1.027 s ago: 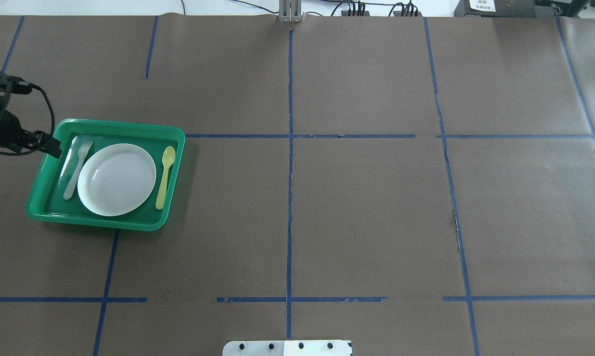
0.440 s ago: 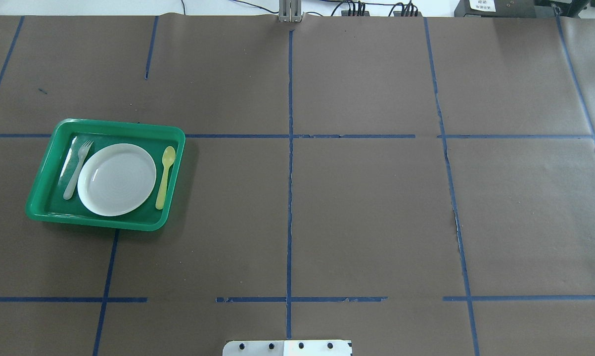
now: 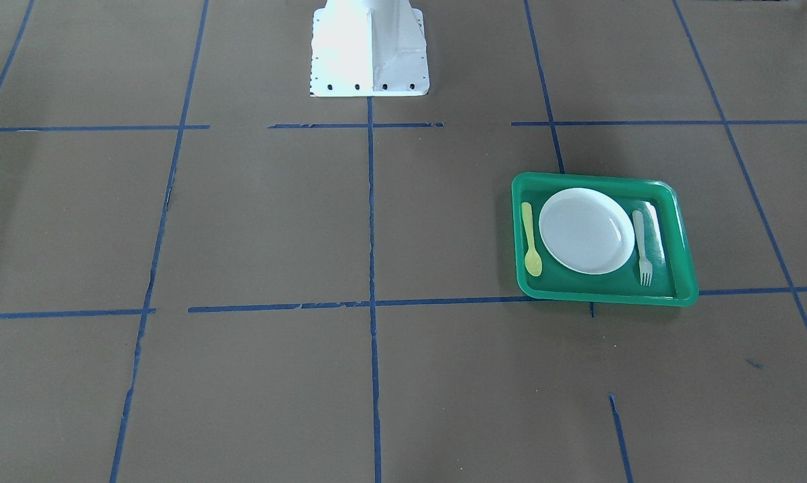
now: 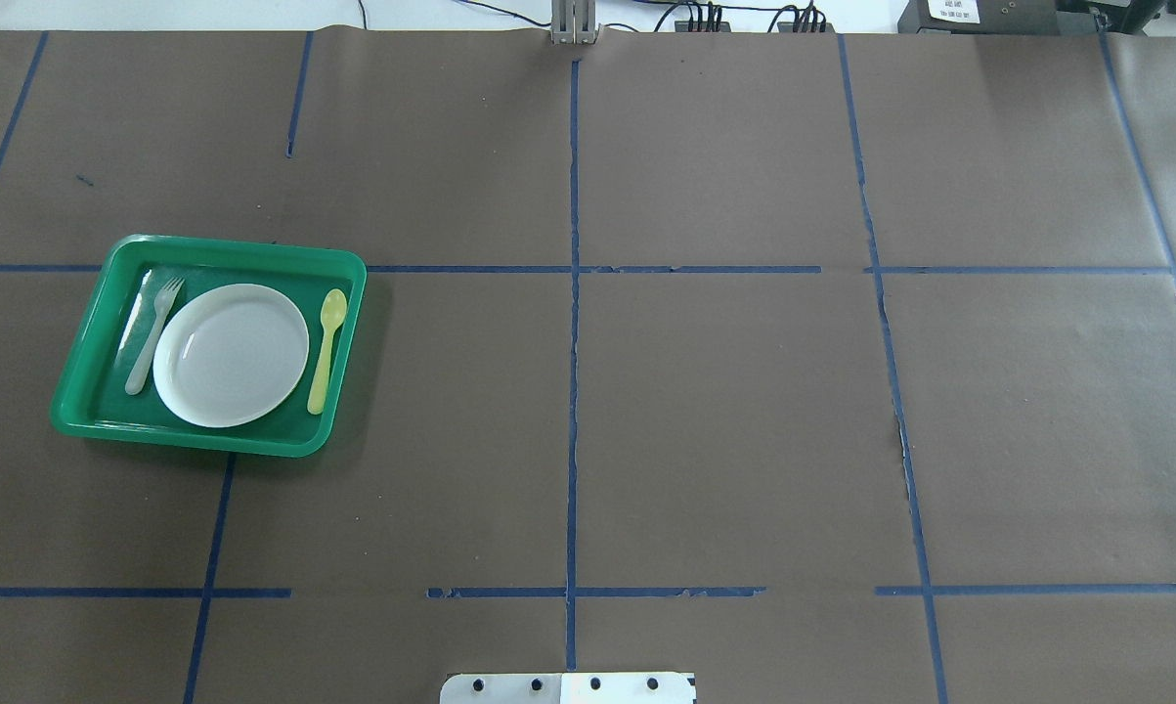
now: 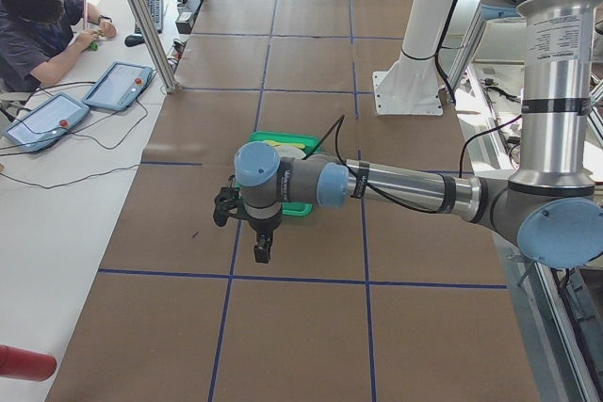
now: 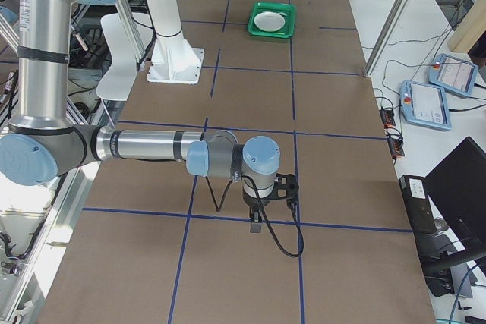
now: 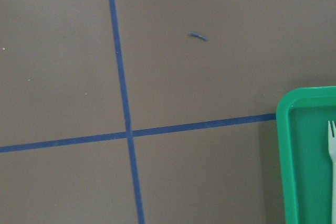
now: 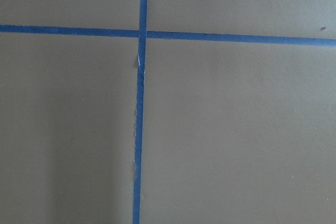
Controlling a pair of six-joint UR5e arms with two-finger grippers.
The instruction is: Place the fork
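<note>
Both grippers show only in the side views, so I can't tell how far apart the jaws of either stand. Neither has the fork (image 4: 153, 334): it lies free, nothing touching it.

Fork location: flat on the tray (image 4: 206, 439) floor, left-middle of the overhead view, in the strip between the tray's left wall and the plate (image 4: 231, 354), just beside the plate's rim. Long axis: steep diagonal, tines upper right, handle end lower left, roughly parallel to that wall.

Key relation: the left gripper (image 5: 260, 256) is the near one. In the left wrist view the tines and part of the handle show, at the right edge, lower half, inside the tray corner. So the fork is off to that camera's right, with the gripper over bare table (image 4: 724, 411) outside the tray wall. In the exterior left view it hangs on the camera side of the tray, near but apart. The right gripper (image 6: 257, 225) is well apart: the tray is small at the top of the exterior right view, and its wrist camera sees only table.

Pose: left arm (image 5: 405, 190) has its forearm about level, coming from the frame's right, wrist bent so the gripper points straight down. Right arm (image 6: 144, 146) has the same shape, coming from the frame's left.

Judgement: the fork looks already placed. Any correction is the left arm's job, jaws across the handle's narrow width.
</note>
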